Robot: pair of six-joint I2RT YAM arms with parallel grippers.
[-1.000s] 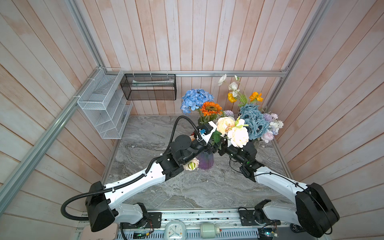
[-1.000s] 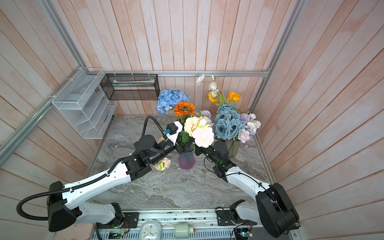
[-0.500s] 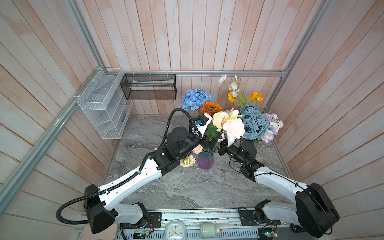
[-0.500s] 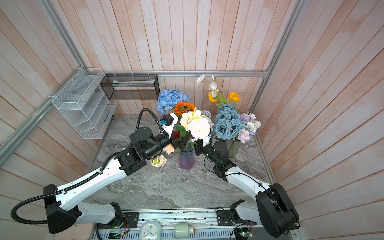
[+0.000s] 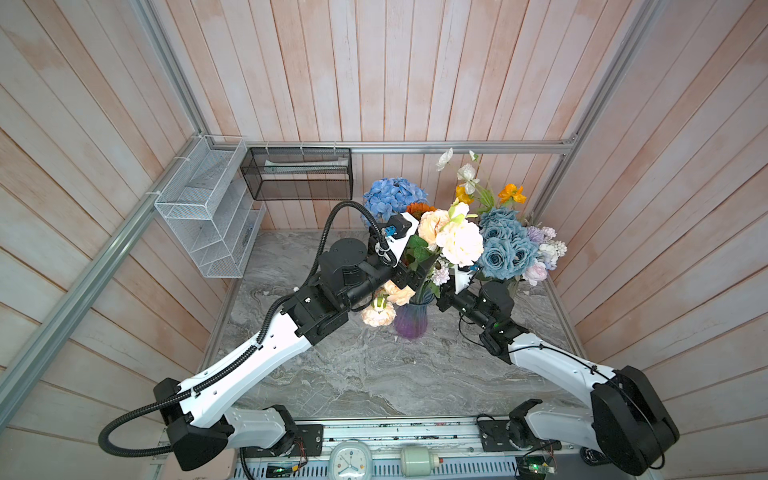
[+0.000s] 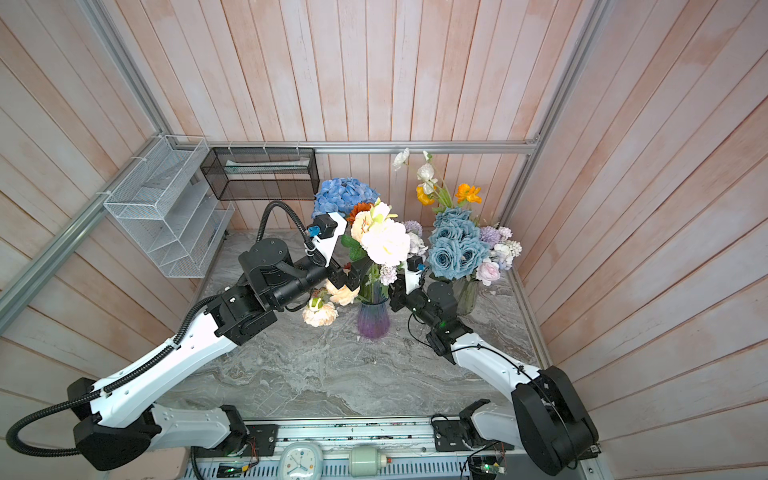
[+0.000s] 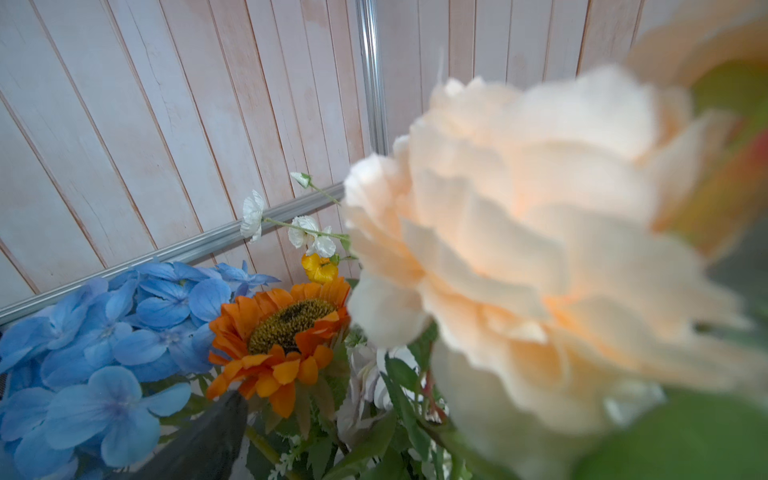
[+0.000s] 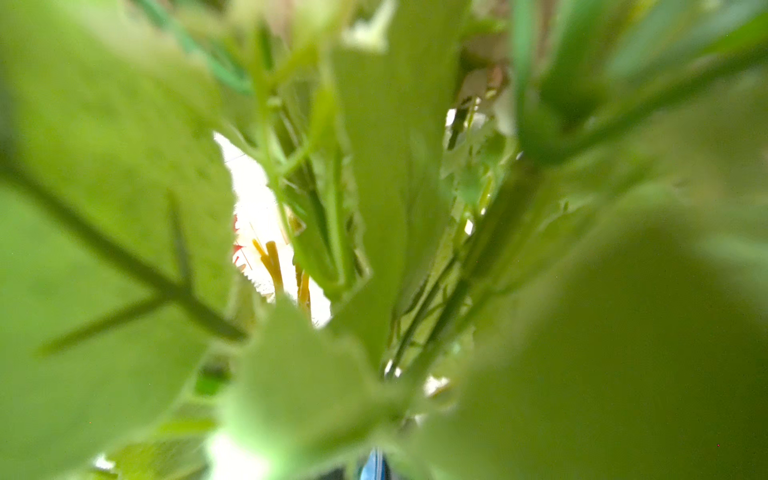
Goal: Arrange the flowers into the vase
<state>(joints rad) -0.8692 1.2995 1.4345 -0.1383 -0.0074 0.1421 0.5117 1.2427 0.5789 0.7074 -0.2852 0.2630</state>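
Marble-patterned tabletop (image 5: 353, 374), walled in pale wooden boards, where two white-and-black arms converge on a purple vase (image 5: 410, 322) at its centre, peach roses (image 5: 457, 243) standing in it. The left arm (image 5: 266, 353) stretches up from the near left corner, elbow raised, its left gripper (image 5: 409, 276) pushed among the leaves just above the vase's mouth; one dark finger (image 7: 199, 444) shows in the wrist view, a bloom hides the rest, and the jaws are wide open. The right arm (image 5: 552, 365) runs low from the near right corner, the right gripper (image 5: 439, 300) at the opposite side of the rim, buried in foliage that fills its wrist view; whether it grips a stem cannot be told. Loose peach blooms (image 5: 379, 312) sit low just left of the vase, under the left wrist. Behind rise a blue hydrangea (image 5: 395, 197) and an orange sunflower (image 7: 286, 328); to the right, a glass vase (image 6: 467, 296) holds dusty-blue roses (image 5: 503, 245) and poppies (image 5: 510, 193). A white wire rack (image 5: 199, 208) and a black mesh basket (image 5: 297, 174) hang on the walls.
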